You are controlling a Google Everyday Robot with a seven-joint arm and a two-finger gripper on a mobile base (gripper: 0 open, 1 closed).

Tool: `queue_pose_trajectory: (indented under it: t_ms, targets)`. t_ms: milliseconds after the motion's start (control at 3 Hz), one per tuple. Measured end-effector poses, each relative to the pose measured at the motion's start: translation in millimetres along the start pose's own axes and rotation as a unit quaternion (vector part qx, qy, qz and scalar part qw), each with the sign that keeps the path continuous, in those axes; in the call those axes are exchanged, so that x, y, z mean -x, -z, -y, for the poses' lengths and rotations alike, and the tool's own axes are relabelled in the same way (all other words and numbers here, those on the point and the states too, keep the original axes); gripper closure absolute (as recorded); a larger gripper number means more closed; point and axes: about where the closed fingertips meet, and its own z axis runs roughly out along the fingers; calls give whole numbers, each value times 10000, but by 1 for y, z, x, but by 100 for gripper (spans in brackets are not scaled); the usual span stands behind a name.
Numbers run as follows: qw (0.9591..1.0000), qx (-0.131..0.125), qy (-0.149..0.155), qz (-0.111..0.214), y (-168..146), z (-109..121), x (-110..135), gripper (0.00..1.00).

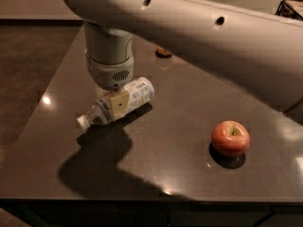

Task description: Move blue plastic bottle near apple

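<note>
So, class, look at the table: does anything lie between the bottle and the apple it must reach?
Nothing visible does. The gripper is down at the bottle, which lies on its side; the table between it and the apple to the right shows only bare surface. The orange sits farther back, off that line.

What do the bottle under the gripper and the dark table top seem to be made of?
The clear bottle with a pale blue and white label, lying under the gripper: probably thin transparent plastic, as its neck end looks see-through; the label seems printed film. The dark brown table top: perhaps polished stone or laminate; glossy, as it mirrors bright light spots.
</note>
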Motion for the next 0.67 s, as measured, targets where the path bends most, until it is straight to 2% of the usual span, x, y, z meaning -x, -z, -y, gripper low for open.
queue_pose_trajectory:
  t_ms: [333, 667]
  targets:
    - [9999, 90, 119, -48, -9, -2, 3, 13]
    - [9999, 65, 115, -44, -8, -2, 3, 0]
